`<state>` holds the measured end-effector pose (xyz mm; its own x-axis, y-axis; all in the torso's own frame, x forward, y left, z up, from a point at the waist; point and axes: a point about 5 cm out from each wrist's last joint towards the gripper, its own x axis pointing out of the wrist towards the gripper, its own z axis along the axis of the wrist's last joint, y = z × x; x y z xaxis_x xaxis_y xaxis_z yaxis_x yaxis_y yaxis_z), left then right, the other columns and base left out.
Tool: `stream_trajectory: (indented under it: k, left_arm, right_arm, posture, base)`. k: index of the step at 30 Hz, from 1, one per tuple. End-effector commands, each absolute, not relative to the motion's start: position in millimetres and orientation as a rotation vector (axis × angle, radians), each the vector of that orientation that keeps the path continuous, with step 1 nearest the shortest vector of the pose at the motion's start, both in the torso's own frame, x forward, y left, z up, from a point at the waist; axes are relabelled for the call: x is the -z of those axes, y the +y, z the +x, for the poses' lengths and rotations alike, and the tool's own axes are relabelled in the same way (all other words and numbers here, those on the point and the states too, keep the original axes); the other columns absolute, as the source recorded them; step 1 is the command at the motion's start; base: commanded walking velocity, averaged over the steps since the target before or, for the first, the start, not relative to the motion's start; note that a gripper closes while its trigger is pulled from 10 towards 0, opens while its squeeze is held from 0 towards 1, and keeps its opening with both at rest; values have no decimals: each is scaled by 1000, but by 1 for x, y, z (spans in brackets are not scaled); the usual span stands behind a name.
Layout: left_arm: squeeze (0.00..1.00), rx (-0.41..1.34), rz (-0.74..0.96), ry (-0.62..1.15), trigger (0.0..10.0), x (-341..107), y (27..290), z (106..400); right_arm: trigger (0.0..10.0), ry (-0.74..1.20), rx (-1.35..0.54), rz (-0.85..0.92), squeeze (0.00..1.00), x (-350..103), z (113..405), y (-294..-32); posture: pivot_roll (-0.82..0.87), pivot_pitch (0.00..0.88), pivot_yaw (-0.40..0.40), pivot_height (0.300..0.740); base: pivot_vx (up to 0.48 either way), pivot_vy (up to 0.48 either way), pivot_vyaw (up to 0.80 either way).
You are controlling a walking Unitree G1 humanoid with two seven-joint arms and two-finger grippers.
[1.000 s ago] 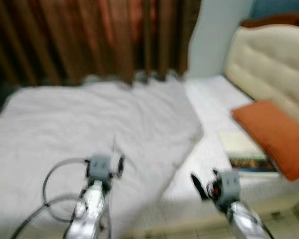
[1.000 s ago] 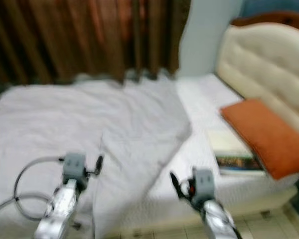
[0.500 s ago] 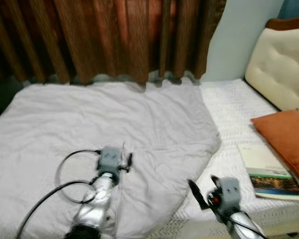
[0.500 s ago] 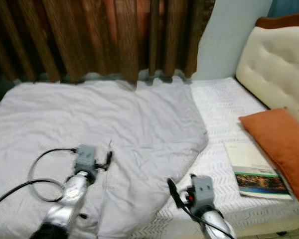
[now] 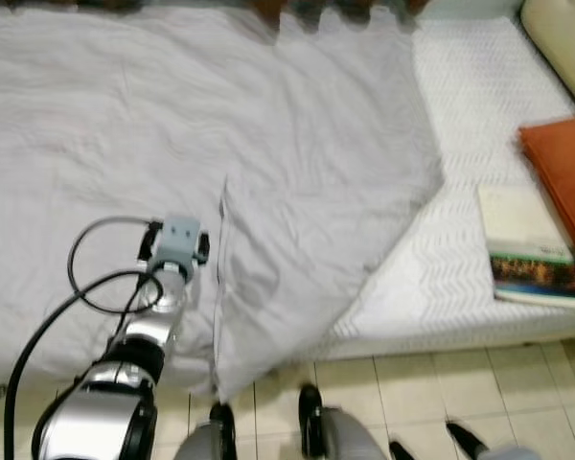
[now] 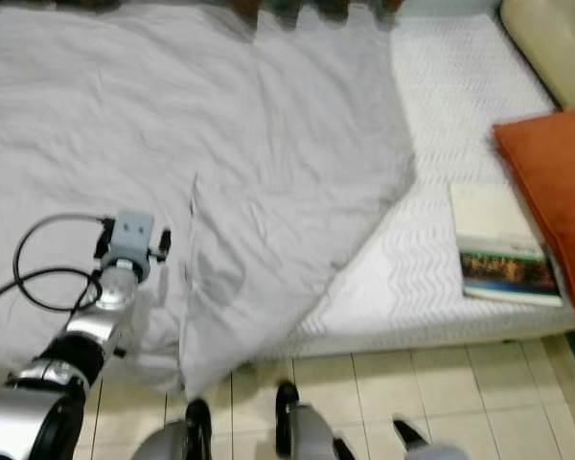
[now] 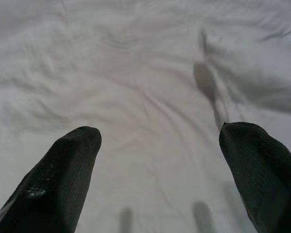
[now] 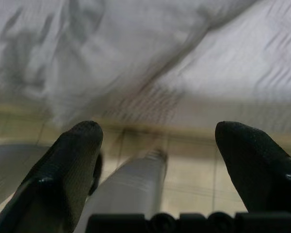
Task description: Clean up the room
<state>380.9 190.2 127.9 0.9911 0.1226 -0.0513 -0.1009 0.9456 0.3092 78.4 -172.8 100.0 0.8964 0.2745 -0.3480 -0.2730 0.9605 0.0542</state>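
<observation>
- A wide bed with a white zigzag-textured mattress cover [image 5: 479, 278] takes up most of the scene.
- A cream padded headboard [image 5: 563, 36] rises at the bed's right end.
- Below the mattress edge lies a floor of pale beige square tiles [image 5: 402, 393] with darker grout lines.
- Along the far edge of the bed, a dark strip [image 5: 297, 8] shows, too blurred to identify.
- The light is soft and even.

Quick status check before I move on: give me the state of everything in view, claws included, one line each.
Duvet: spread over the bed, one corner hanging over the edge toward the floor.
Book: closed, lying flat on the mattress.
Orange pillow: lying beside the book.
Left claw: open, empty, over the duvet.
Right claw: open, empty, low by the bed edge.
</observation>
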Motion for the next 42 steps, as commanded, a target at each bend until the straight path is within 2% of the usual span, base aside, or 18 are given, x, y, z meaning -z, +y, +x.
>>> stream_trajectory:
  k: [1, 4, 6, 11, 12, 13, 15, 21, 25, 26, 27, 28, 29, 30, 34, 37, 42]
  left_arm:
    - [0, -132, 241, 155, 10000, -110, 197, 375]
    - [0, -145, 231, 162, 10000, -109, 198, 374]
    - [0, -169, 129, 196, 10000, -102, 202, 371]
    - [0, -162, -121, 246, 10000, -86, 190, 366]
    - [0, -162, -121, 246, 10000, -86, 190, 366]
    - [0, -111, -202, 246, 10000, -84, 174, 366]
    - [0, -48, -262, 240, 10000, -84, 158, 367]
    - [0, 97, -312, 204, 10000, -88, 132, 368]
    - [0, 143, -174, 288, 10000, -71, 122, 358]
    - [0, 128, -122, 356, 10000, -58, 123, 351]
    - [0, 112, -119, 379, 8627, -54, 125, 349]
    - [0, 112, -119, 379, 8627, -54, 125, 349]
    - [0, 101, -125, 394, 1725, -51, 126, 347]
    - [0, 94, -137, 406, 0, -49, 127, 346]
    - [0, 113, -218, 368, 0, -57, 121, 351]
    - [0, 158, -213, 342, 0, -63, 114, 354]
    - [0, 339, -54, 244, 0, -75, 91, 355]
  right_arm:
    - [10000, 381, -294, 6, 0, -115, 66, -169]
    - [10000, 401, -301, 4, 0, -122, 61, -168]
    - [10000, 426, -294, 3, 0, -130, 52, -168]
    - [10000, 473, -281, 5, 0, -139, 39, -167]
    - [10000, 473, -281, 5, 0, -139, 39, -167]
    - [10000, 487, -283, 17, 0, -140, 36, -164]
    - [10000, 496, -289, 27, 0, -140, 35, -160]
    - [10000, 505, -284, 43, 0, -138, 32, -156]
    - [10000, 504, -279, 48, 0, -136, 33, -155]
    - [10000, 505, -277, 50, 0, -135, 33, -155]
    - [10000, 507, -275, 51, 0, -135, 33, -155]
    - [10000, 507, -275, 51, 0, -135, 33, -155]
    - [10000, 509, -273, 52, 0, -135, 32, -154]
    - [10000, 512, -272, 53, 0, -134, 31, -154]
    - [10000, 517, -272, 57, 0, -133, 31, -151]
    - [10000, 516, -269, 61, 0, -131, 32, -150]
    - [10000, 507, -258, 74, 0, -124, 36, -148]
  posture:
    - [-407, 678, -117, 740]
    - [-407, 678, -117, 740]
    - [-444, 715, -146, 740]
    - [-449, 728, -149, 740]
    - [-449, 728, -149, 740]
    - [-441, 724, -142, 740]
    - [-437, 723, -137, 740]
    - [-412, 718, -108, 740]
    - [-411, 723, -99, 740]
    - [-410, 724, -95, 740]
    - [-407, 724, -92, 740]
    - [-407, 724, -92, 740]
    - [-407, 724, -92, 740]
    - [-406, 725, -91, 740]
    - [-398, 725, -86, 740]
    - [-379, 727, -69, 740]
    - [-345, 713, -40, 740]
  base:
    - [0, 0, 0]
    - [0, 0, 0]
    - [0, 0, 0]
    - [0, 0, 0]
    - [0, 0, 0]
    - [0, 0, 0]
    - [0, 0, 0]
    - [0, 0, 0]
    - [0, 0, 0]
    - [0, 0, 0]
    - [0, 0, 0]
    - [0, 0, 0]
    - [0, 0, 0]
    - [0, 0, 0]
    - [0, 0, 0]
    - [0, 0, 0]
    - [0, 0, 0]
